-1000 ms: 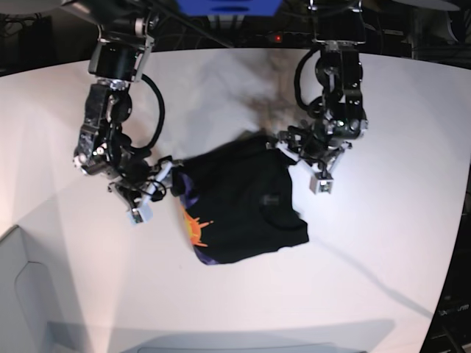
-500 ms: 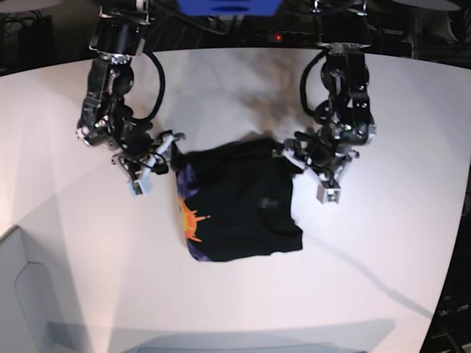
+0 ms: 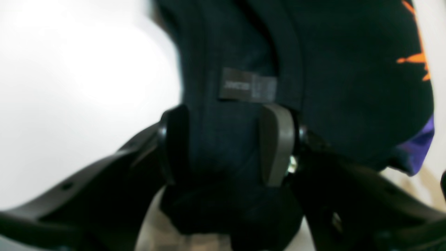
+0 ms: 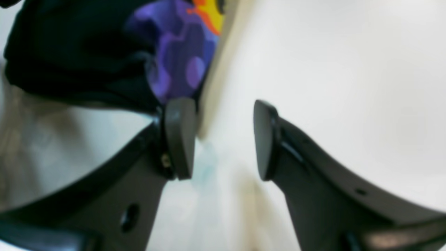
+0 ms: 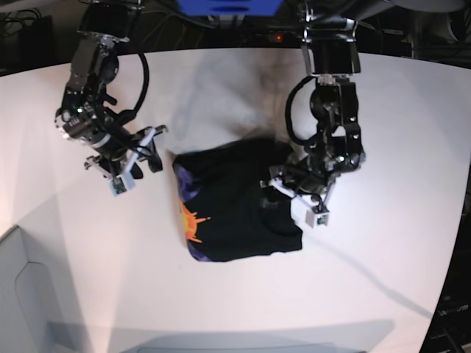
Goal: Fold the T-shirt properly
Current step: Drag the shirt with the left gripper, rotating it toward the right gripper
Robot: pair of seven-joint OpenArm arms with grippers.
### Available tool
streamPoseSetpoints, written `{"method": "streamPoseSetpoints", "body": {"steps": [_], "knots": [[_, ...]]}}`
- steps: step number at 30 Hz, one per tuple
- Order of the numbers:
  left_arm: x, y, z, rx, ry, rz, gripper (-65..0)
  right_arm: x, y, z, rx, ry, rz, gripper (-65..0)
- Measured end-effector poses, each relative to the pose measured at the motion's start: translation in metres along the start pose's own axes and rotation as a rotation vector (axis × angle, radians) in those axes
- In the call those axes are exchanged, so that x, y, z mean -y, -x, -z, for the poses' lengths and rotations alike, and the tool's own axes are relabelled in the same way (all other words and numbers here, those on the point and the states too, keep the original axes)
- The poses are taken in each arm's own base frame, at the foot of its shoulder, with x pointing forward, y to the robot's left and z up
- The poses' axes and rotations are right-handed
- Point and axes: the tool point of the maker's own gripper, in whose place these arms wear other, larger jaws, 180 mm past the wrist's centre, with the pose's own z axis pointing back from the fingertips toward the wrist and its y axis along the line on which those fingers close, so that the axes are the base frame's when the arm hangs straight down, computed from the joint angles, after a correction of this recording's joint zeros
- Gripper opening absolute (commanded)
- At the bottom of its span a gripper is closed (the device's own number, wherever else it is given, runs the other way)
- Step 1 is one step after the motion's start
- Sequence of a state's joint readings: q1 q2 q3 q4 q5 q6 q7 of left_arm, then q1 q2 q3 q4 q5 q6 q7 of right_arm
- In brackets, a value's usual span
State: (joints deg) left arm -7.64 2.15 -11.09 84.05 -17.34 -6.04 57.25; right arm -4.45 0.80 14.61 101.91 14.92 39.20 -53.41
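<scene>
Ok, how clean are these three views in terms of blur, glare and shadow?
Left wrist: blurred, the white table blown out, the label on the black cloth T-shirt unreadable. Right wrist: soft throughout, purple-and-orange print smeared, right gripper fingers hazy. Base: sharpest, with wide-angle curving of the table edge and grey arm shadows across the tabletop.

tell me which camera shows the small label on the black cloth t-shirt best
The left wrist view: the small label sits close up just beyond the left gripper. In the base view it is a faint patch. The right wrist view misses it.
</scene>
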Motion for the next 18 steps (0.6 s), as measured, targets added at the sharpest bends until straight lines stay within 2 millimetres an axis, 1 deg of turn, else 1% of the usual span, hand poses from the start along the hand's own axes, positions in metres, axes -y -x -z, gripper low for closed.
{"method": "streamPoseSetpoints", "body": {"steps": [1,3,6,8,9,10,11,12,13,14,16,17,18], "knots": [[-0.002,0.004,0.006,-0.022,-0.007,-0.014,-33.0,0.003,0.002,-0.001,-0.01,0.007,-0.004,-39.7],[0.002,0.006,0.016,-0.049,0.005,-0.036,-33.0,0.009,0.004,-0.003,-0.023,0.022,-0.019,-39.7],[0.011,0.001,0.027,-0.006,0.026,-0.049,-33.0,0.013,0.0,-0.005,-0.001,0.024,-0.006,-39.7],[0.012,0.002,0.033,0.013,0.045,-0.064,-33.6,0.029,0.005,-0.012,-0.006,0.07,0.017,-39.7],[0.013,0.004,0.036,0.007,0.047,-0.055,-35.1,0.038,0.006,-0.016,-0.007,0.096,0.032,-39.7],[0.015,0.005,0.039,0.004,0.046,-0.031,-39.3,0.047,0.007,-0.02,-0.004,0.119,0.042,-39.7],[0.019,0.007,0.043,-0.001,0.05,-0.008,-45.0,0.054,0.006,-0.023,0.001,0.139,0.052,-39.7],[0.024,0.011,0.047,-0.012,0.057,0.013,-51.7,0.061,0.003,-0.026,0.011,0.157,0.063,-39.7],[0.029,0.015,0.049,-0.026,0.067,0.03,-60.1,0.068,-0.001,-0.029,0.029,0.176,0.075,-39.7],[0.034,0.017,0.051,-0.033,0.079,0.051,-65.0,0.074,-0.005,-0.032,0.049,0.189,0.089,-39.7],[0.042,0.022,0.054,-0.053,0.089,0.137,-64.9,0.087,-0.008,-0.04,0.072,0.228,0.113,-39.7],[0.045,0.023,0.055,-0.061,0.089,0.19,-63.7,0.094,-0.009,-0.043,0.077,0.246,0.124,-39.8],[0.047,0.025,0.055,-0.076,0.086,0.257,-65.0,0.1,-0.008,-0.047,0.08,0.267,0.135,-39.8]]}}
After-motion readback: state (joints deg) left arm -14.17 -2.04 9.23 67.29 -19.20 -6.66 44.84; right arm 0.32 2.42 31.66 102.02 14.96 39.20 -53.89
